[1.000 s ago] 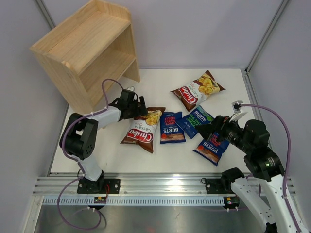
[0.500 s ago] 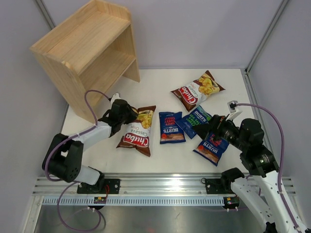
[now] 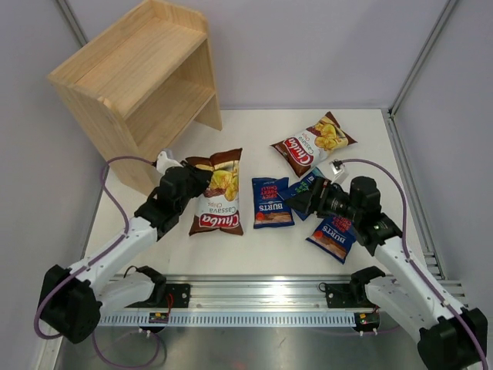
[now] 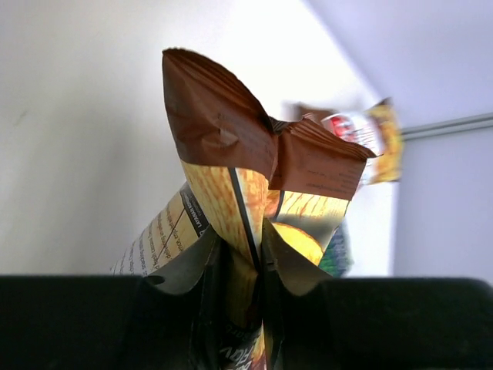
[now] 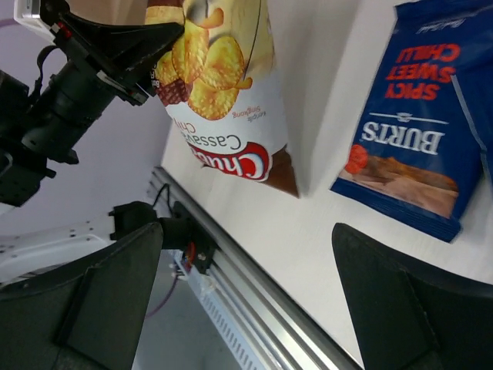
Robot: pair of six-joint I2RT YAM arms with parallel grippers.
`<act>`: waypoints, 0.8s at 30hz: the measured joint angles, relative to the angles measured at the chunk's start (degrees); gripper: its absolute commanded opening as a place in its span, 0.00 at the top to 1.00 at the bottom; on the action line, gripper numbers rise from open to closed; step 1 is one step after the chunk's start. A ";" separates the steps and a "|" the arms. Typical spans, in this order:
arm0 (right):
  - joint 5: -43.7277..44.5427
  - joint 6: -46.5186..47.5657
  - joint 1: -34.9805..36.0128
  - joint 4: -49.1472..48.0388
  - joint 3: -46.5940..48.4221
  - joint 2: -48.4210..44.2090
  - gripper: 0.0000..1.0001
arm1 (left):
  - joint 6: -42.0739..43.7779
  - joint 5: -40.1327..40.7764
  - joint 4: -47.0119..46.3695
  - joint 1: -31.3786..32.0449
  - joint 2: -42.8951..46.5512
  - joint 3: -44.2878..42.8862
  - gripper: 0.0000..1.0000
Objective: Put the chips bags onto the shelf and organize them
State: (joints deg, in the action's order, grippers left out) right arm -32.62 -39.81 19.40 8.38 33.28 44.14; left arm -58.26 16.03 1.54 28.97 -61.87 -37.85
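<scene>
Left gripper (image 3: 199, 176) pinched shut on upper part of Chuba bag (image 3: 219, 204). Right gripper (image 3: 306, 199) jaws wide apart, holding nothing, near blue Burts bag (image 3: 271, 203).

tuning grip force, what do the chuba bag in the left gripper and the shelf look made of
Chuba bag: thin glossy printed film, probably plastic or foil laminate; it crumples sharply where the left gripper pinches it. Shelf: pale matte wood, apparently unvarnished, with visible grain.

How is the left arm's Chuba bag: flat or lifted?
Lifted by its top: the left fingers pinch the Chuba bag there, crumpling it. Whether its bottom clears the table, cannot tell.
</scene>
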 measured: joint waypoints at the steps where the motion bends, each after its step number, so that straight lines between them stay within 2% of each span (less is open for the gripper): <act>1: -1.49 -1.49 0.04 -3.43 -1.44 1.57 0.00 | -1.05 0.44 0.02 0.37 2.14 0.00 1.00; 6: -5.97 -7.19 3.41 -21.44 -6.32 10.78 0.01 | -5.51 2.45 -0.96 2.49 10.19 -0.44 1.00; 11: -5.35 -8.61 9.05 -35.98 -6.99 18.78 0.01 | -9.42 2.86 -2.45 4.57 12.11 -5.05 1.00; 17: -0.31 -8.00 11.96 -48.94 -9.97 18.62 0.01 | -14.95 3.34 -7.72 7.28 13.66 -8.68 1.00; 24: 4.90 -2.89 20.70 -59.95 -10.49 17.92 0.00 | -23.02 3.96 -16.48 9.29 15.28 -8.68 1.00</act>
State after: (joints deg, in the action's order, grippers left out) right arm -27.73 -42.70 40.10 -51.57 22.79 62.06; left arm -81.28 19.99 -14.94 38.26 -46.59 -46.52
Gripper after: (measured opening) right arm 0.993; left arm 0.182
